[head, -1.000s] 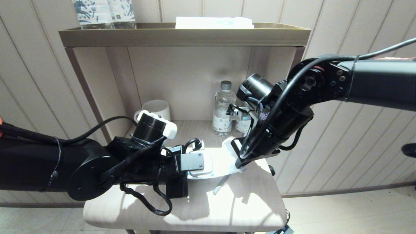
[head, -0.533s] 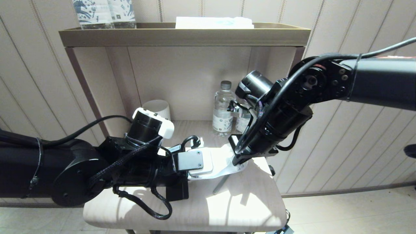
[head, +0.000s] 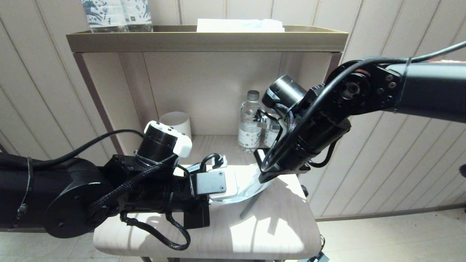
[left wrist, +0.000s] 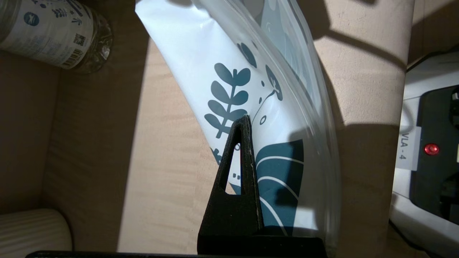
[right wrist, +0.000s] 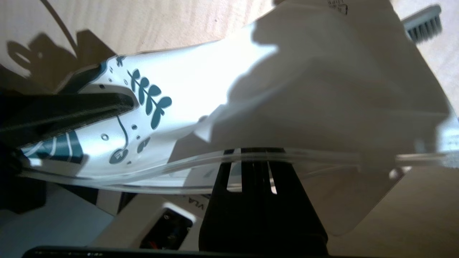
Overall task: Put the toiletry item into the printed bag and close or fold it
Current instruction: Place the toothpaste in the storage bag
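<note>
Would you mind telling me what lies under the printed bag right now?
The toothbrush: its bristled head pokes out past one edge of the printed bag, and its handle slants out from under it in the head view. The bag covers the middle of it.

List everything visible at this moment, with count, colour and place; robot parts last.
printed bag: 1, white with teal figures, held above the table between both grippers.
toiletry item: 1, pale stick, lying on the table, partly under the bag.
water bottles: 2, clear, back of the table.
cup: 1, white, back left.
printed packs: 2, blue-patterned, on the shelf.
flat packet: 1, white, on the shelf.
table: 1, light wood.
left gripper: shut on the bag.
right gripper: shut on the bag's edge.
</note>
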